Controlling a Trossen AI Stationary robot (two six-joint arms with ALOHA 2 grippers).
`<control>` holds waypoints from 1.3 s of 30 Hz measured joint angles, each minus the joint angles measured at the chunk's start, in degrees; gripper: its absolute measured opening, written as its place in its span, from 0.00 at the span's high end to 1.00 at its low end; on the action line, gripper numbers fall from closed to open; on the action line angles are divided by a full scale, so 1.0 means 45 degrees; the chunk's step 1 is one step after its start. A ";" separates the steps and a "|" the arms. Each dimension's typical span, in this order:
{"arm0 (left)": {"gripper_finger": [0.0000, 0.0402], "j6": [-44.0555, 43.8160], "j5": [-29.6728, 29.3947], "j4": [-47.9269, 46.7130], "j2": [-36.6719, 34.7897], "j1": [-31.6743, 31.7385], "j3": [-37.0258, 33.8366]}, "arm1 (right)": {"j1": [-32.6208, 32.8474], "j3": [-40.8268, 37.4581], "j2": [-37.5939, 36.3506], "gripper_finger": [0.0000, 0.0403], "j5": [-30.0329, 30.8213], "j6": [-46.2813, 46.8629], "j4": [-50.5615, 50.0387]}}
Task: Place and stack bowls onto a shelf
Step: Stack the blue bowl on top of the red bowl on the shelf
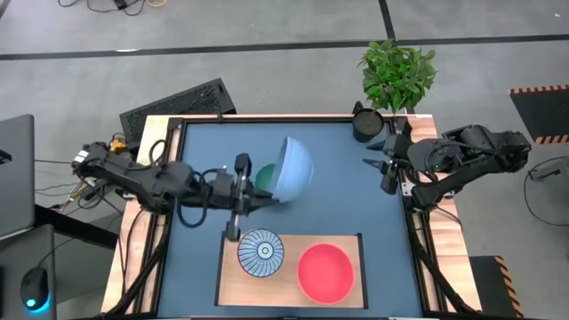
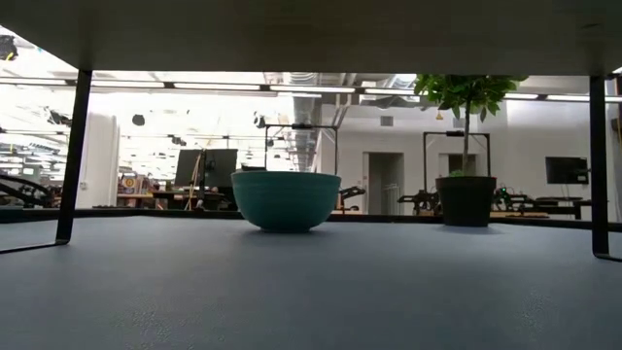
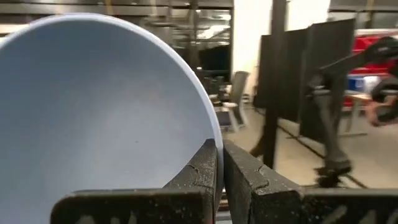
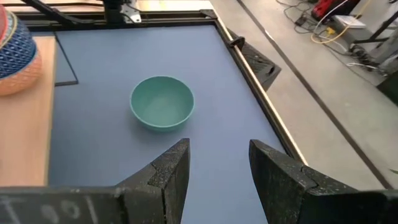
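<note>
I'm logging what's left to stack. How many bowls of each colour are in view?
Light blue bowl, clamped by the left gripper: 1
Green bowl: 1
Blue-and-white striped bowl: 1
Red bowl: 1
Total: 4

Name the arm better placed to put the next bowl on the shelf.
Left. Its tool grips the light blue bowl by its rim, above the green bowl. The right tool waits open at the table edge.

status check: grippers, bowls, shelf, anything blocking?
Left gripper shut on light-blue bowl, lifted above green bowl. Right gripper open, parked at table's right edge. Shelf holds striped bowl, red bowl. Nothing blocking.
</note>
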 joint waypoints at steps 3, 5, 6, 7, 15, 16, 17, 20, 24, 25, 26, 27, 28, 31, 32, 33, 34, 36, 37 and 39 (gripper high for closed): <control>1.00 0.0018 0.0063 0.0130 0.0328 -0.0613 0.0454 | 0.0000 0.0000 0.0000 0.53 -0.0200 0.0000 0.0002; 1.00 0.0269 0.0232 0.0290 0.0730 -0.0861 0.0944 | -0.0005 0.0000 0.0005 0.53 -0.0204 0.0000 -0.0003; 1.00 0.0365 0.0270 0.0205 0.0967 -0.1010 0.1240 | -0.0009 0.0000 0.0005 0.53 -0.0209 0.0000 0.0002; 1.00 0.0542 0.0341 0.0206 0.1280 -0.1127 0.1593 | -0.0008 0.0000 0.0005 0.53 -0.0217 0.0000 0.0002; 1.00 0.1623 0.0361 -0.2022 0.4188 -0.1664 0.5450 | -0.0010 0.0000 0.0005 0.53 -0.0223 -0.0088 -0.0010; 1.00 0.1506 0.0361 -0.2678 0.4566 -0.1701 0.6094 | -0.0010 0.0000 0.0002 0.53 -0.0223 -0.0168 -0.0037; 1.00 0.1321 0.0357 -0.3306 0.4944 -0.1713 0.6738 | -0.0010 0.0000 0.0000 0.53 -0.0223 -0.0246 -0.0081; 1.00 0.0619 0.0370 -0.5341 0.6064 -0.1770 0.8510 | -0.0010 0.0000 0.0000 0.53 -0.0221 -0.0388 -0.0158; 1.00 0.0315 0.0609 -0.7327 0.7458 -0.1766 1.0359 | -0.0024 0.0000 0.0000 0.53 -0.0223 -0.0631 -0.0212; 1.00 0.0155 0.0691 -0.7804 0.7731 -0.1771 1.0736 | -0.0024 0.0000 0.0000 0.53 -0.0223 -0.0630 -0.0212; 1.00 -0.0084 0.0715 -0.8311 0.7977 -0.1771 1.1068 | -0.0024 0.0000 0.0000 0.53 -0.0221 -0.0627 -0.0212; 1.00 -0.0428 0.0793 -0.8736 0.8199 -0.1771 1.1336 | -0.0024 0.0000 0.0000 0.53 -0.0223 -0.0627 -0.0221; 1.00 -0.0797 0.0962 -0.9082 0.8390 -0.1771 1.1554 | -0.0024 0.0000 0.0000 0.53 -0.0223 -0.0627 -0.0221; 1.00 -0.1978 0.1411 -0.9973 0.8832 -0.1873 1.1952 | -0.0024 0.0000 0.0000 0.53 -0.0223 -0.0627 -0.0228; 1.00 -0.2297 0.1430 -1.0128 0.8923 -0.1946 1.1958 | -0.0024 0.0000 0.0000 0.53 -0.0223 -0.0624 -0.0245; 1.00 -0.2611 0.1492 -1.0180 0.8988 -0.2003 1.1958 | -0.0024 0.0000 0.0000 0.53 -0.0223 -0.0620 -0.0259; 1.00 -0.2840 0.1577 -1.0251 0.9001 -0.2101 1.1958 | -0.0024 0.0000 0.0000 0.53 -0.0223 -0.0622 -0.0279; 1.00 -0.3315 0.1819 -1.0441 0.9004 -0.2313 1.1964 | -0.0020 0.0000 0.0000 0.53 -0.0223 -0.0621 -0.0328; 1.00 -0.3522 0.1898 -1.0434 0.9004 -0.2402 1.1973 | -0.0024 0.0000 0.0000 0.53 -0.0223 -0.0617 -0.0319; 1.00 -0.3813 0.1935 -1.0495 0.9004 -0.2560 1.1978 | -0.0024 0.0000 0.0000 0.53 -0.0223 -0.0617 -0.0318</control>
